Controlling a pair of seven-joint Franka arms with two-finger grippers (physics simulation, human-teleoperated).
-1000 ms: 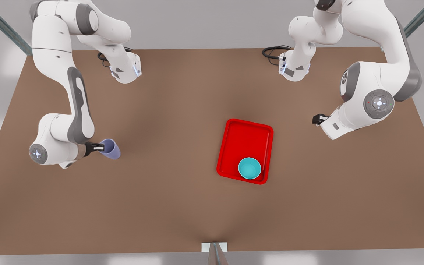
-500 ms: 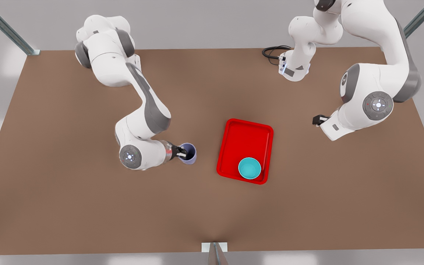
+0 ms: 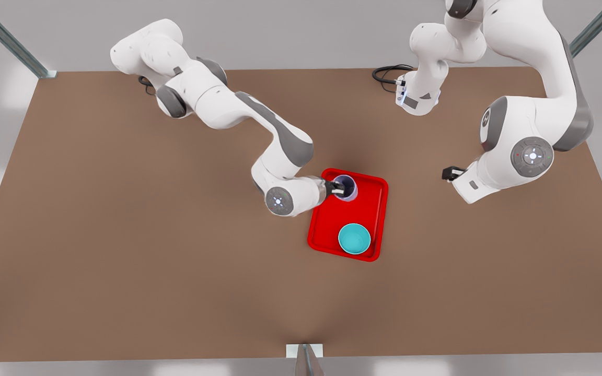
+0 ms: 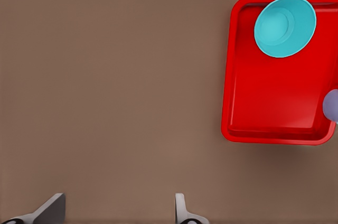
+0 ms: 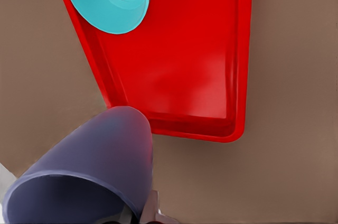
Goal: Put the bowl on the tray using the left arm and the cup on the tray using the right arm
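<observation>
The right gripper [image 3: 338, 188] has its fingers pinched on the rim of the lavender cup [image 3: 346, 188] and holds it over the far corner of the red tray [image 3: 363, 201], on the front view's left side. The right wrist view shows the cup [image 5: 90, 171] up close, above the tray's edge [image 5: 240, 76]. The teal bowl [image 3: 354, 238] sits at the tray's near end. The left gripper [image 3: 448, 173] waits off to the front view's right, above the brown table [image 3: 123, 261], fingers [image 4: 50, 211] spread wide, holding nothing.
</observation>
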